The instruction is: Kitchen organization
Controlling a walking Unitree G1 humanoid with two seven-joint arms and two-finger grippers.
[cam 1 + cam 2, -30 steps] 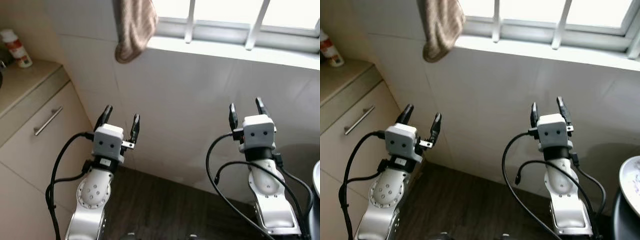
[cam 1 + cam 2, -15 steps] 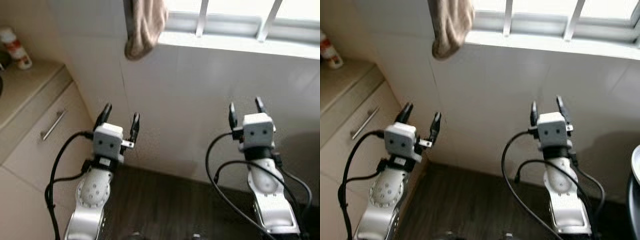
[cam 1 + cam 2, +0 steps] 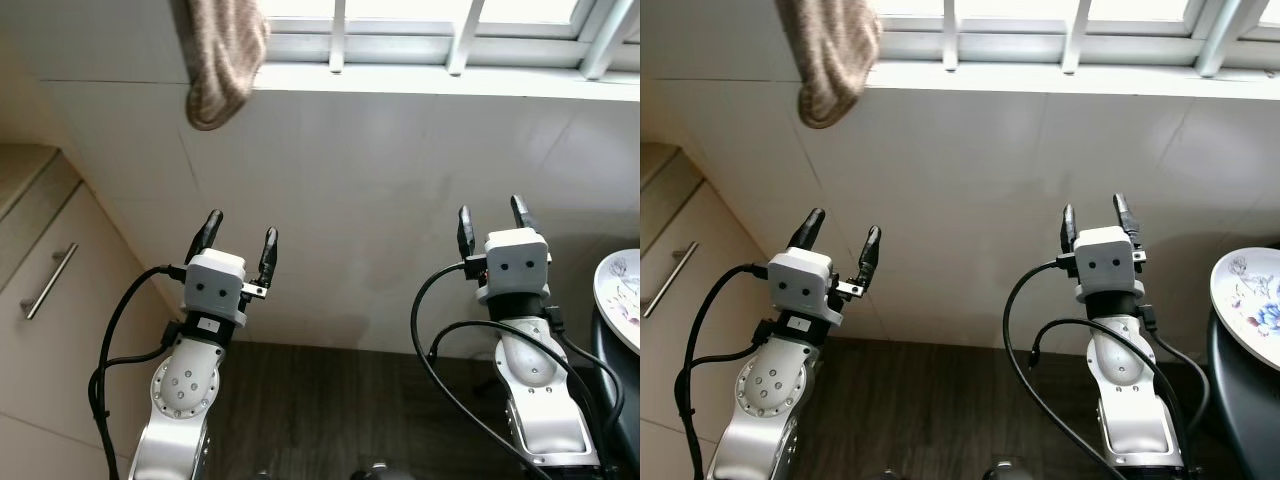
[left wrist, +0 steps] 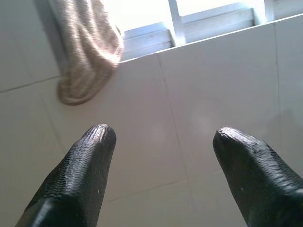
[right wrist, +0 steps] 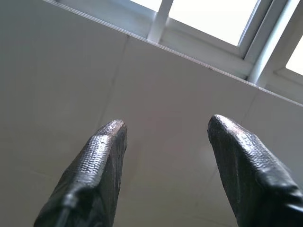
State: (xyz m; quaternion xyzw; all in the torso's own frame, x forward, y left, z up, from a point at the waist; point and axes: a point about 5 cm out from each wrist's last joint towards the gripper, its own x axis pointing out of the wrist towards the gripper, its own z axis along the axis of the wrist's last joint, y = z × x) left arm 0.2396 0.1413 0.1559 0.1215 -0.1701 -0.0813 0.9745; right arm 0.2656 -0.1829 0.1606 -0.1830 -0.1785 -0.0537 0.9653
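Left gripper (image 3: 238,238) and right gripper (image 3: 494,216) raised before white tiled wall (image 3: 400,200), fingers apart, empty. Floral white plate (image 3: 1250,305) far right: turn squarely toward it before reaching.

The 2 head eyes look forward and down at the tiled wall (image 3: 400,190) below the window (image 3: 450,40); both wrist cameras face that wall close-up.
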